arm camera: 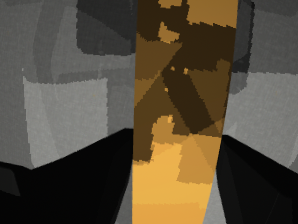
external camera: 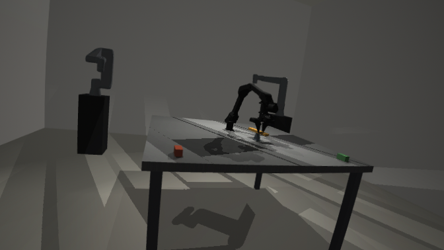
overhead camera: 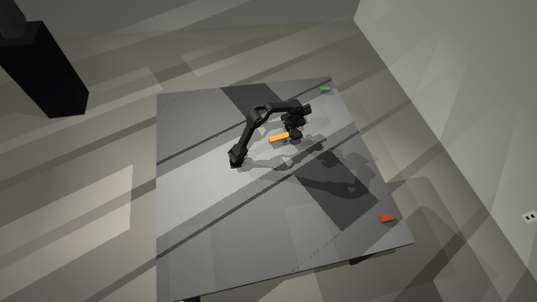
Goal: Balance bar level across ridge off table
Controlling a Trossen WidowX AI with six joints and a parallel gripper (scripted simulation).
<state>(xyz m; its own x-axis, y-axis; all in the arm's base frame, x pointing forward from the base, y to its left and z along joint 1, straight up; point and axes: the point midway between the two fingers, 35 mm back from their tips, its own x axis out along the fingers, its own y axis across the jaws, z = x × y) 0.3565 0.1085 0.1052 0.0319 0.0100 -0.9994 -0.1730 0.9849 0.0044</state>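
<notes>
"How does the tool (overhead camera: 295,137) (external camera: 260,131) (arm camera: 176,141) stand?"

"Its fingers flank the orange bar (overhead camera: 278,137) (external camera: 254,129) (arm camera: 177,170), partly apart; whether they clamp it, one cannot tell."

"And the bar?"

"Right of centre in the exterior view, off the table (overhead camera: 200,248) (external camera: 205,167), over the small bluish ridge (overhead camera: 284,141) (external camera: 257,137). Contact between them is too small to tell."

"Farther out?"

"From the top, a green block (overhead camera: 324,89) (external camera: 343,157) lies upper right, a red block (overhead camera: 386,218) (external camera: 178,151) lower right."
</notes>
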